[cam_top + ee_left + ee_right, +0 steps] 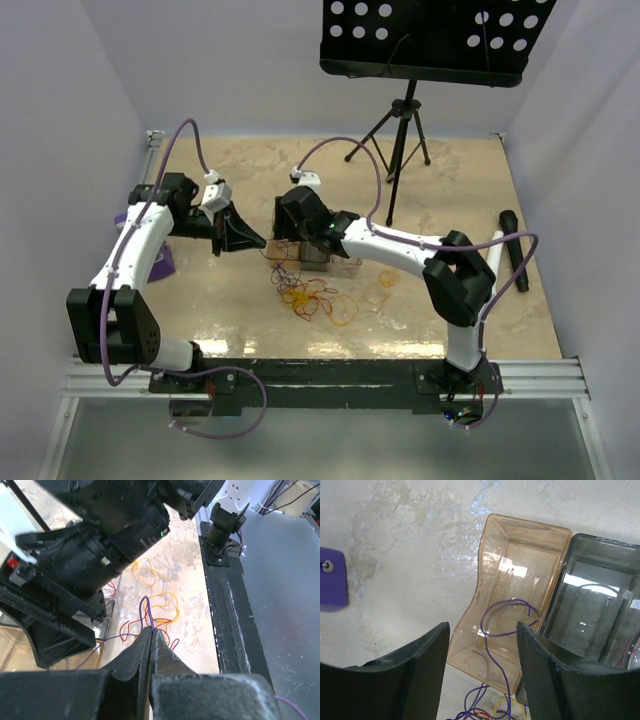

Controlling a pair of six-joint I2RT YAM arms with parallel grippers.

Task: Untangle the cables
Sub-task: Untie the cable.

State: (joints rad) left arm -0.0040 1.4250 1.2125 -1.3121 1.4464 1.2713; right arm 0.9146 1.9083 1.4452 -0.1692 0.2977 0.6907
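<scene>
The cables [315,295] lie as a loose pile of thin yellow, orange, red and purple loops on the table in front of three small bins. My left gripper [151,629] is shut on a purple cable [145,607], which rises in a narrow loop from its tips. In the top view it [262,242] points right, toward the pile. My right gripper [482,630] is open above a clear orange bin [520,550]. A purple cable loop [510,617] hangs free between its fingers, over the bin, and neither finger touches it.
A clear grey bin [600,605] stands against the orange one. A purple block [331,577] lies to the left. A music stand's tripod [400,130] stands at the back. A black microphone [515,250] and a white one [493,255] lie at the right.
</scene>
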